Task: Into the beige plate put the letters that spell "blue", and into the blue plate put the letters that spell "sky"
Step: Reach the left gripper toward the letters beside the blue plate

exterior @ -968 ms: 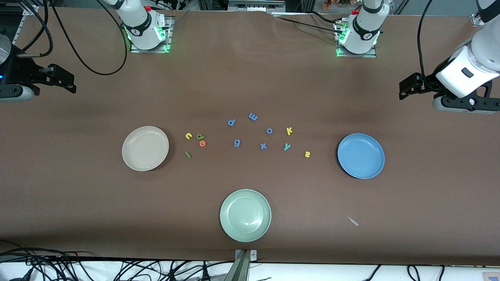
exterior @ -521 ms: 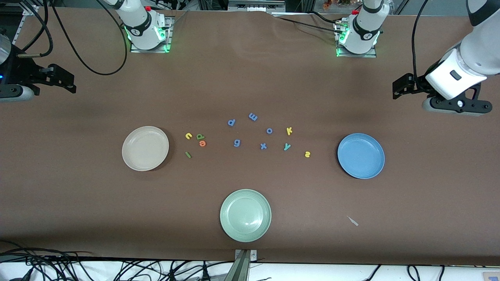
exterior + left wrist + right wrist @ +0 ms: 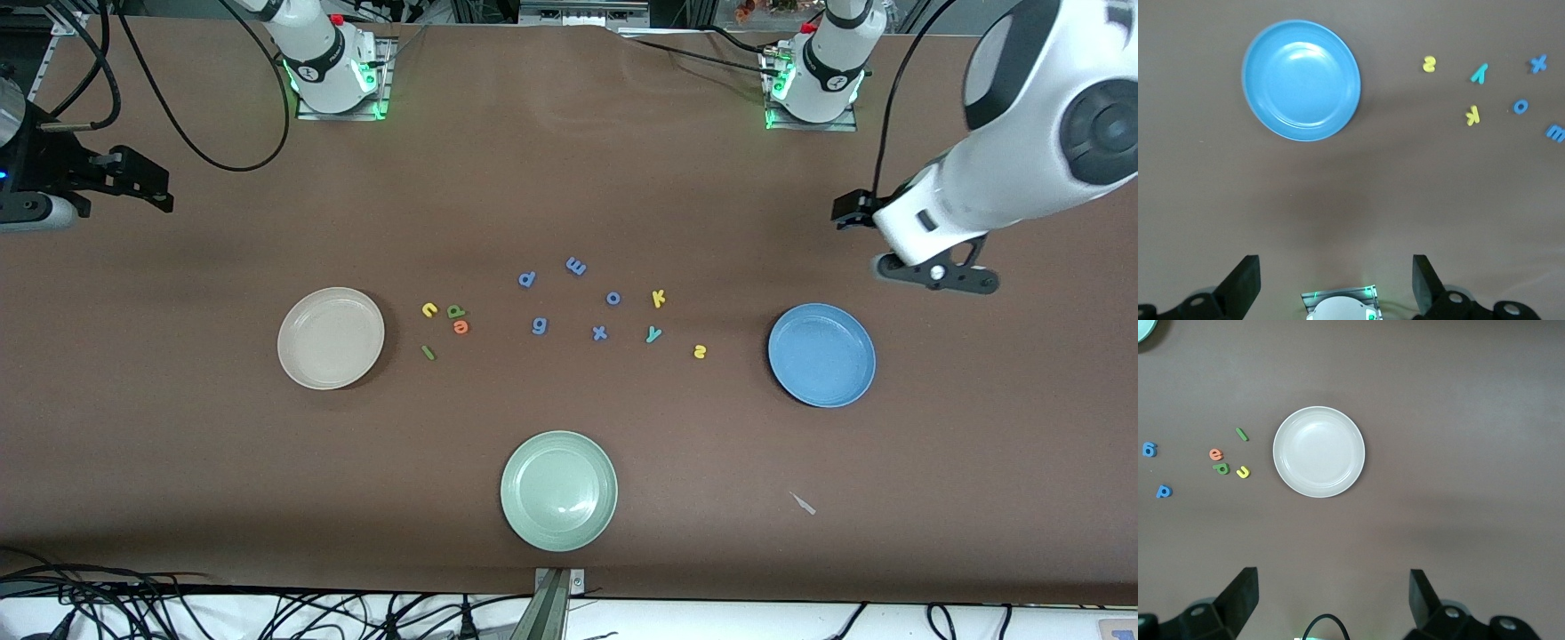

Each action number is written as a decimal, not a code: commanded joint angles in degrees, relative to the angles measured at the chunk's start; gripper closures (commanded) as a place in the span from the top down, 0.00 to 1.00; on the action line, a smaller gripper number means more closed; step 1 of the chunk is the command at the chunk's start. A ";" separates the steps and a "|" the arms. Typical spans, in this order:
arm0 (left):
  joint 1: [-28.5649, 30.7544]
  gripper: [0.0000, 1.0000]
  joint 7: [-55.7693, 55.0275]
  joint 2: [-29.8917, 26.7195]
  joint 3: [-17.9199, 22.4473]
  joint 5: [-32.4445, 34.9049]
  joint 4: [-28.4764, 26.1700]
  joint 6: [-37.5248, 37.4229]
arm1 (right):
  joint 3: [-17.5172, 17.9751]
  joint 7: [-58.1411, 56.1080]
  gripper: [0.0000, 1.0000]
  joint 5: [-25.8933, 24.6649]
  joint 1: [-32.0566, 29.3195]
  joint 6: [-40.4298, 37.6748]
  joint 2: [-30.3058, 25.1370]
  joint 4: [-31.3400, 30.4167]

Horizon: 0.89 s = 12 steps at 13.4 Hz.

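Matt brown table (image 3: pixel 569 178), glossy blue plate (image 3: pixel 821 355), glossy beige plate (image 3: pixel 331 338)

All letters (image 3: pixel 600 332) lie between two plates (image 3: pixel 331 338).

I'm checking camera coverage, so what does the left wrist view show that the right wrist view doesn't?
Only the left wrist view: the blue plate, yellow s, yellow k, teal y and the open left claw.
Only the right wrist view: the beige plate, blue b, orange e and the open right claw.
Both: the brown table.

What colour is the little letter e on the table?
Orange. The letter e shows best in the right wrist view.
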 commanded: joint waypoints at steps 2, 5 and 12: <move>-4.42 1.00 1.01 7.42 0.32 -0.90 2.70 1.62 | -0.07 0.51 1.00 0.21 -0.08 -0.89 0.37 1.14; -7.94 1.00 4.35 13.66 -1.17 -1.34 2.52 8.20 | -0.07 0.51 1.00 0.29 -0.08 -0.89 0.46 1.14; -12.24 1.00 5.06 26.15 -3.46 -1.61 -0.80 35.45 | -0.34 0.51 1.00 0.29 -0.17 -0.89 0.46 1.05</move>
